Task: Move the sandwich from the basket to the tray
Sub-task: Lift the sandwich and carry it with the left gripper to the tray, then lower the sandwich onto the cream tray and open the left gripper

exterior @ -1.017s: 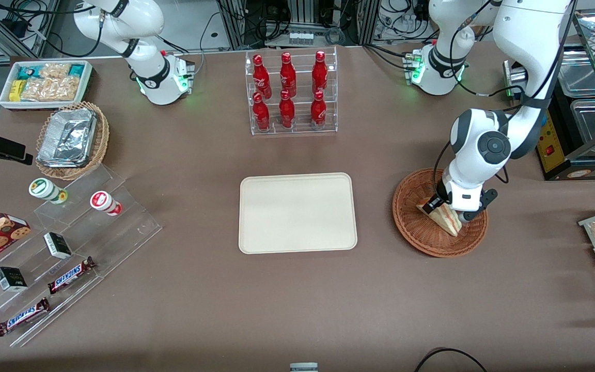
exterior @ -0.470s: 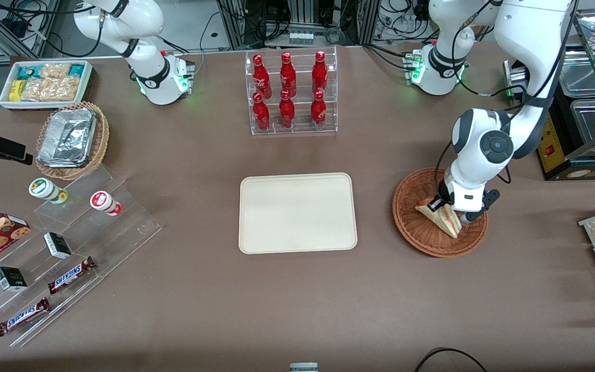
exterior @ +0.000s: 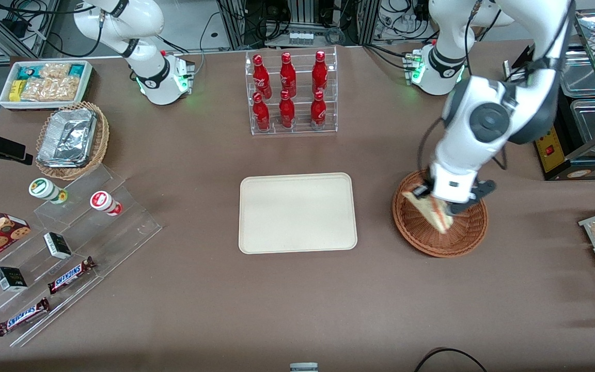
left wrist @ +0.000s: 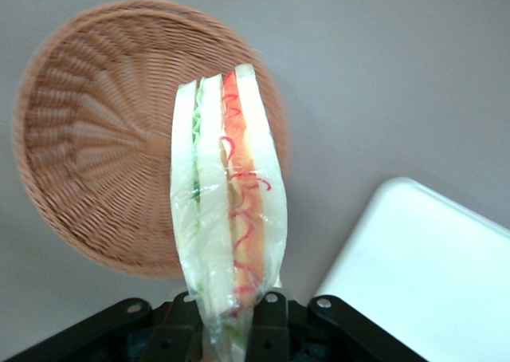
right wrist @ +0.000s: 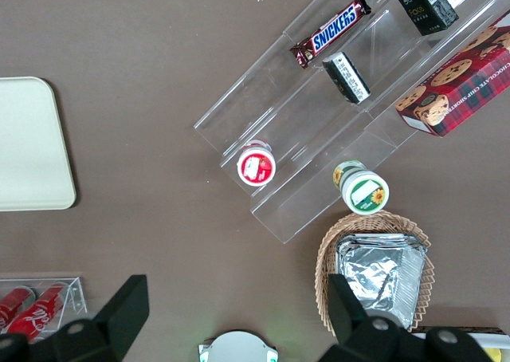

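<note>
The small triangular sandwich (left wrist: 227, 194) of pale white bread with orange-red and green filling is hanging above the round reddish-brown woven wicker basket (exterior: 421, 235), clear of its weave as the wrist view shows, with the working arm's gripper (exterior: 439, 202) holding it, its jaws clamped on the wedge's narrow end. The step in hand is judged to be the lift out of the basket, with the carry coming next. That move is calling for a level sideways travel toward the flat cream-beige rectangular tray (exterior: 297, 213), which is lying bare on the brown desk (exterior: 277, 305) just beside the basket, toward the parked arm's end. The path between them is looking open; the clear rack of red bottles (exterior: 290, 93) is standing farther from the front camera, well apart from the route. The basket's low rim is the only edge to clear.
</note>
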Controlling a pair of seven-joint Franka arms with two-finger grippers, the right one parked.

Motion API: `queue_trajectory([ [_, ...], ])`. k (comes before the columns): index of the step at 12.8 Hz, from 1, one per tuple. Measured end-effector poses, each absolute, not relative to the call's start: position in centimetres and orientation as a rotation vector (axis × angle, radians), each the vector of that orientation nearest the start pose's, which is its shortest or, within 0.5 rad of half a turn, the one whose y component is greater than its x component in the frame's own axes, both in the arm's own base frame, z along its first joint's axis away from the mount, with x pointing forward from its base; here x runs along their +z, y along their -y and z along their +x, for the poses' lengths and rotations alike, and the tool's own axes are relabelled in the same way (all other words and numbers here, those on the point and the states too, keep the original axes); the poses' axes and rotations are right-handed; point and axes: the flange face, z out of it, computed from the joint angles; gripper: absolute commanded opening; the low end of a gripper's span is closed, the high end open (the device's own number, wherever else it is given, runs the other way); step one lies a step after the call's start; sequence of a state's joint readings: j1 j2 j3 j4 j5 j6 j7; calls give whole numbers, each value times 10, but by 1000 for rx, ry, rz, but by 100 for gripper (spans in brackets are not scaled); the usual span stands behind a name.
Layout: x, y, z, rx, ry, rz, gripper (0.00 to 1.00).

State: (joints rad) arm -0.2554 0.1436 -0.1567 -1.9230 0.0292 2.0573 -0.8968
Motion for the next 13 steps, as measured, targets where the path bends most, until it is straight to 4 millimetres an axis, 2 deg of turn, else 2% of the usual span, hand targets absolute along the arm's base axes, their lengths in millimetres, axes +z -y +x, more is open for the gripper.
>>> queue_trajectory([
  [1, 425, 259, 541, 0, 673, -3069, 0],
  [3, 416, 315, 536, 18, 542, -3107, 0],
  [6, 368, 397, 527, 79, 366, -3147, 0],
  [8, 335, 443, 523, 29, 291, -3221, 0],
  [10, 302, 475, 512, -17, 223, -3275, 0],
  [13, 268, 504, 488, -49, 72, -3255, 0],
])
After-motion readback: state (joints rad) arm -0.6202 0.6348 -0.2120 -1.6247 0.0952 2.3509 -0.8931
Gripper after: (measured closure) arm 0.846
